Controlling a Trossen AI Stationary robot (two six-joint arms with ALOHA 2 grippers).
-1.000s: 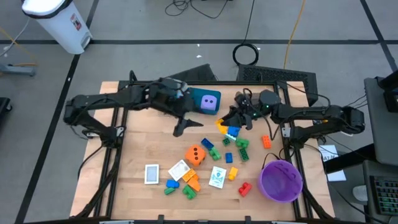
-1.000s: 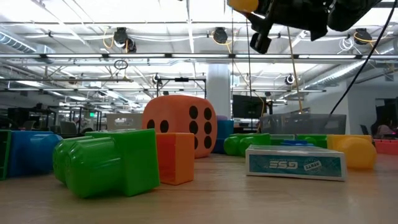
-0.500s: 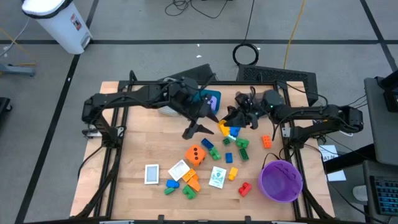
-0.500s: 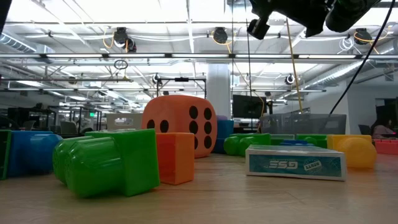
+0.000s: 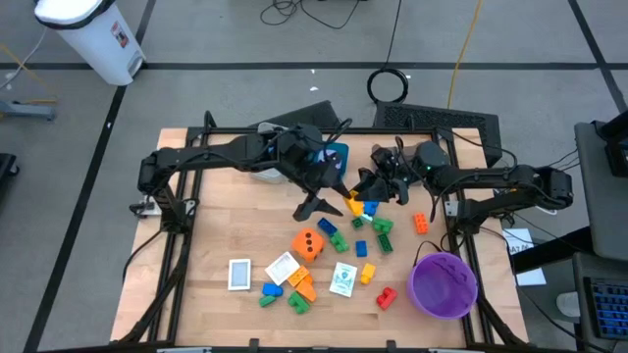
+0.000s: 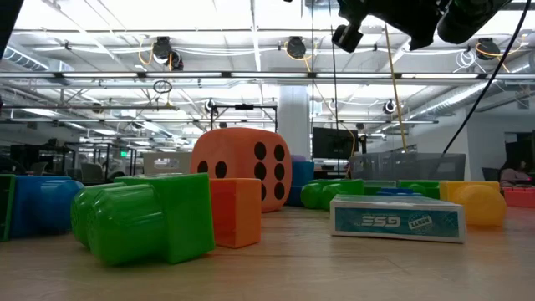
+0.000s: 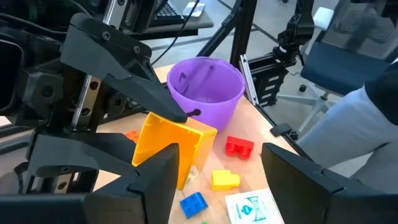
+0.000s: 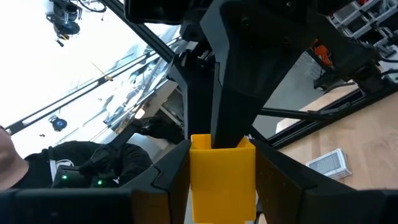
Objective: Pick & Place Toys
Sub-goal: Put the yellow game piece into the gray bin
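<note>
Near the purple bowl [image 5: 444, 284] on the wooden desk [image 5: 216, 245], the right tool [image 5: 359, 195] is gripping a yellow brick [image 7: 169, 147] while the left tool [image 5: 329, 199] is closing on the same brick.

A robotics lab in an open-plan office: beyond the pale wooden table [image 5: 245, 235], a grey concrete floor [image 5: 196, 39] with loose cables, a white waste bin [image 5: 93, 34], exposed ceiling pipes [image 6: 251, 75], strip lights, distant desks with monitors [image 6: 334, 142] and a blue swivel chair [image 7: 342, 56].
</note>
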